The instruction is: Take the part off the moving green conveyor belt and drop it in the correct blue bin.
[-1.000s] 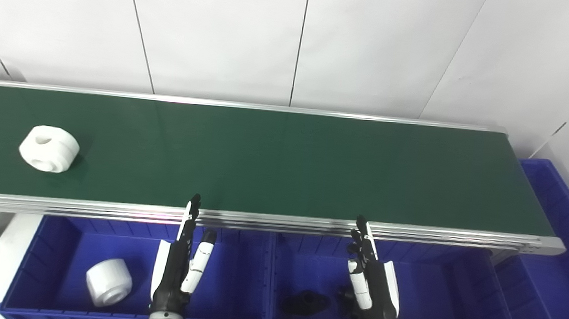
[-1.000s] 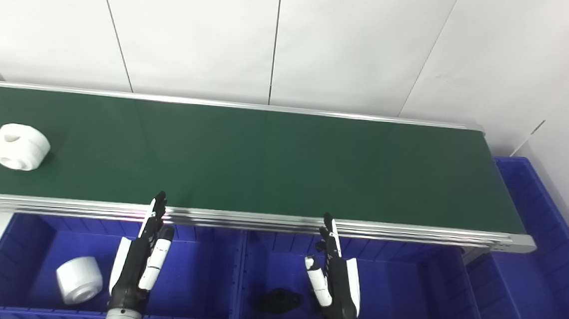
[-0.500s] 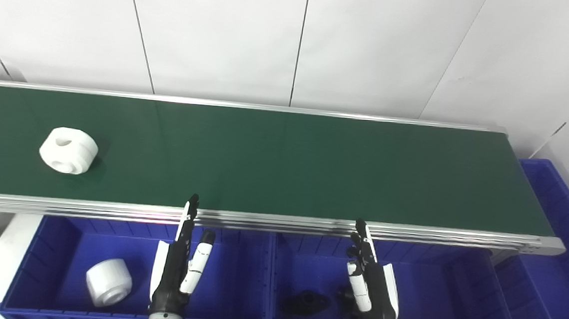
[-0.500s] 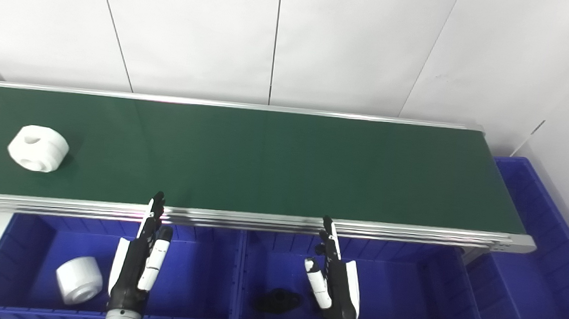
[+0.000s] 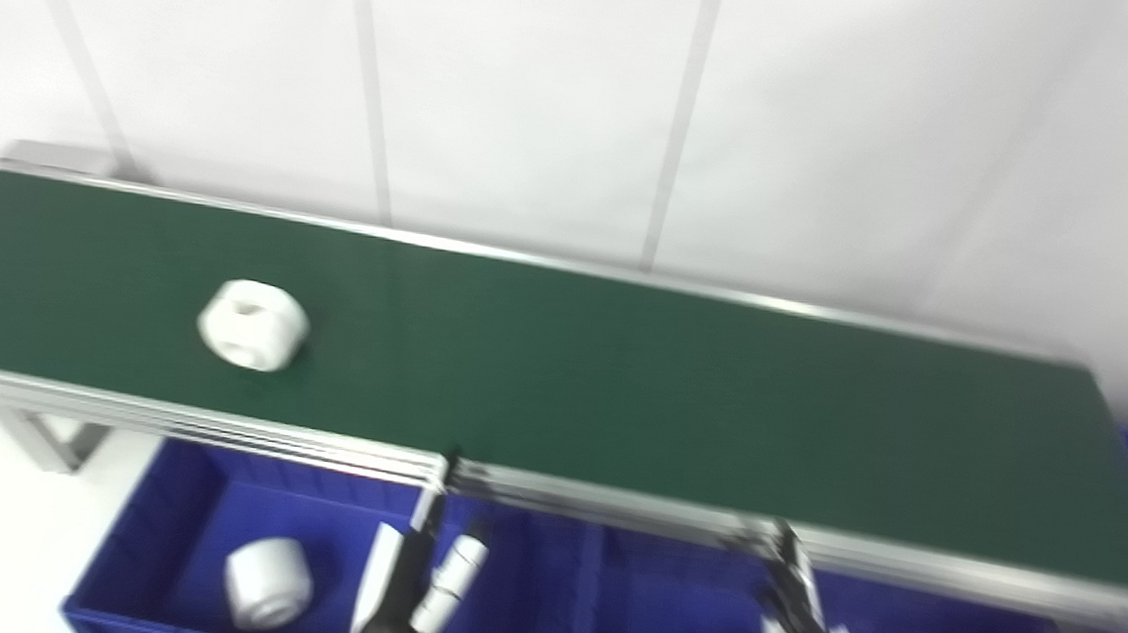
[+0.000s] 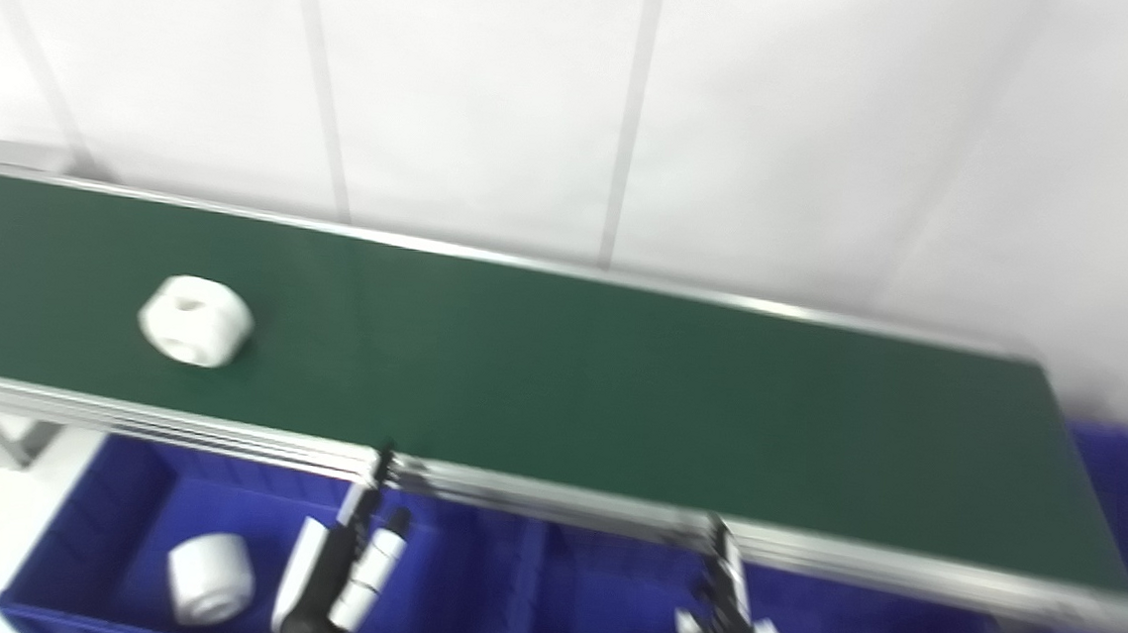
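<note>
Riding the green conveyor belt (image 5: pixel 619 380) toward its right end is a white ring-shaped part (image 5: pixel 253 325), a short cylinder with a hole through the top, lying nearer the belt's front rail than the back one. Both frames are motion-blurred.

Below the front rail sit blue bins. The left blue bin (image 5: pixel 164 497) holds a second white cylindrical part (image 5: pixel 267 582), resting in its front left area. The middle blue bin (image 5: pixel 663 602) is just beside it to the right, a shared wall between them; something dark shows at the bottom edge of it in the right eye view, too cut off to name. Another blue bin (image 6: pixel 1124 475) shows at the far right, past the belt's end.

Left hand (image 5: pixel 411 584): over the left bin, fingers straight and pointing up at the rail, thumb held apart, nothing in its grasp. Fingertips reach the rail's edge.

Right hand (image 5: pixel 801 621): over the middle bin, fingers extended upward, empty, lower part cut off by the frame. Well apart from the part on the belt.
</note>
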